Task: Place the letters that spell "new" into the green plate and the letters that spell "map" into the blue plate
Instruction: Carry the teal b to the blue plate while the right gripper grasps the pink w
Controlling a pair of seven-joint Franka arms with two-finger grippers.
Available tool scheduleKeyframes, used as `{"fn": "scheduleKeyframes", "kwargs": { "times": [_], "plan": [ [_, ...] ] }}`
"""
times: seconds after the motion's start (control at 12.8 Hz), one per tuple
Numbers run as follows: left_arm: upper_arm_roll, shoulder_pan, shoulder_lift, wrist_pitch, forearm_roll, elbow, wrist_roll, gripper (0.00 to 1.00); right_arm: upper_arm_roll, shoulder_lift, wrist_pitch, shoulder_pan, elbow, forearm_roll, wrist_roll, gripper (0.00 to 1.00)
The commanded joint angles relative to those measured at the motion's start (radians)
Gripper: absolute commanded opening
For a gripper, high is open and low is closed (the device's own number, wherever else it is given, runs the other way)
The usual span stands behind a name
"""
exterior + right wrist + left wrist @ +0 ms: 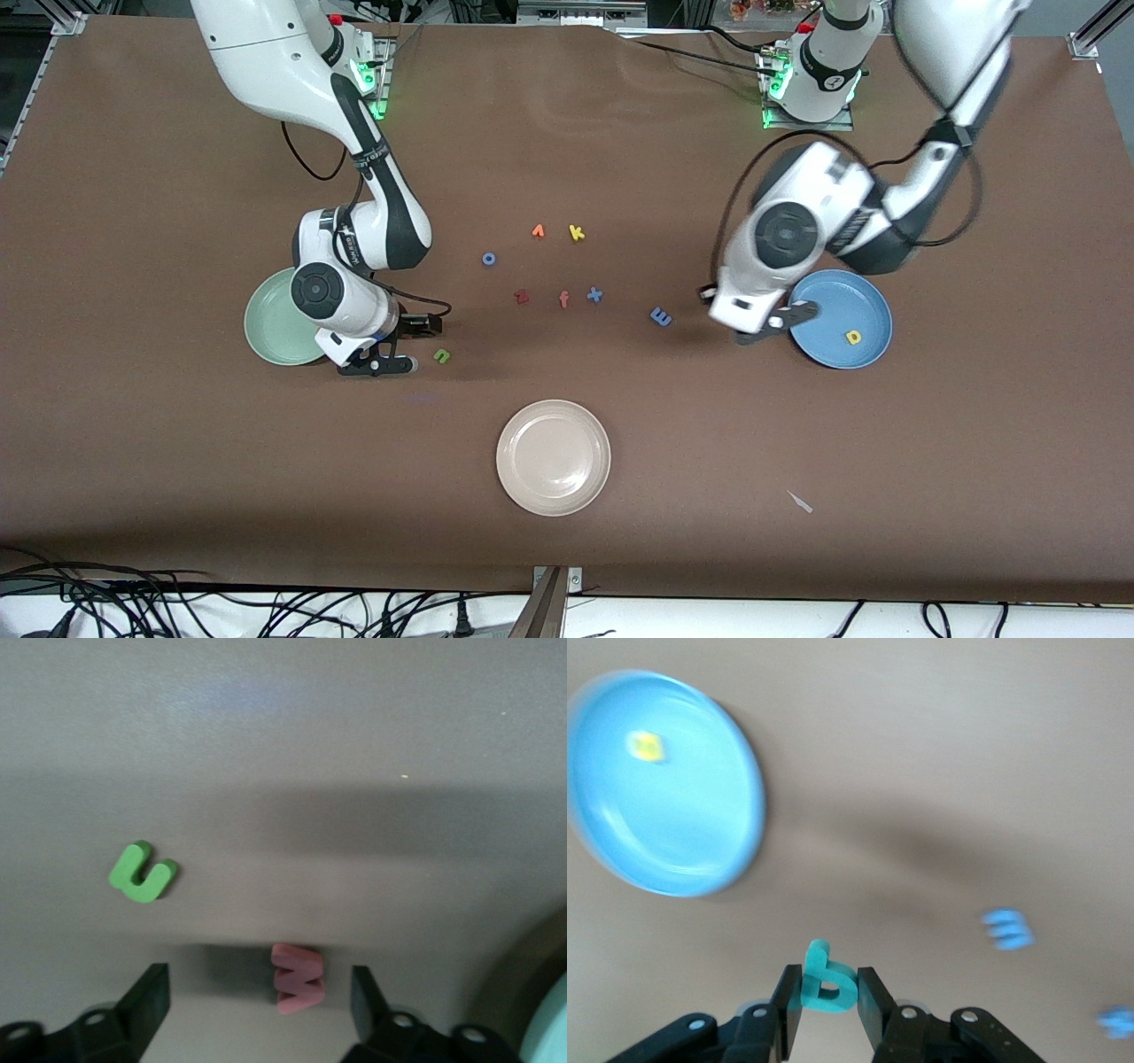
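The pink w (298, 978) is lying on the desk (177, 461) between the spread fingers of the right gripper (259, 1001), a detail only the right wrist view is showing; the green n (441, 355) is sitting just beside, near the green plate (270, 332). The left wrist view is showing the left gripper (829, 1003) grasping the teal p (824, 983) near the blue plate (864, 297), which is carrying the yellow a (853, 337). The blue m (661, 316) is lying on the desk nearby.

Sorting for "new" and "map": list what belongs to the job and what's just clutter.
Job: green plate, blue plate, yellow a in it, teal p held by left gripper, light blue m, green n, pink w between right gripper jaws.
Clutter: cream plate, yellow k, orange v-shape, blue o, blue x, dark red z, pink f.
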Motion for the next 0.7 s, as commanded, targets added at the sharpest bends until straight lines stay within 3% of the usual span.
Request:
{"fn": "scheduleKeyframes", "kwargs": {
  "times": [0.0,0.16,0.39,0.55,0.62],
  "plan": [
    [-0.014,0.167,-0.031,-0.056,-0.023,-0.036,0.266,0.01,-0.006,0.019,0.005,0.002,0.009,0.013,-0.008,0.82],
    [-0.003,0.247,0.004,-0.049,-0.01,-0.048,0.395,0.02,-0.006,0.024,0.005,0.002,0.009,0.005,-0.008,0.77],
    [0.0,0.311,0.15,0.019,0.13,-0.051,0.431,0.05,-0.007,0.024,0.003,-0.001,0.001,0.002,-0.016,0.64],
    [0.001,0.348,0.199,0.071,0.158,-0.059,0.433,0.07,-0.007,0.022,0.003,-0.001,0.0,0.002,-0.016,0.5],
    [0.001,0.348,0.207,0.074,0.161,-0.06,0.433,0.14,-0.009,0.022,0.003,-0.001,-0.002,0.0,-0.016,0.44]
  ]
}}
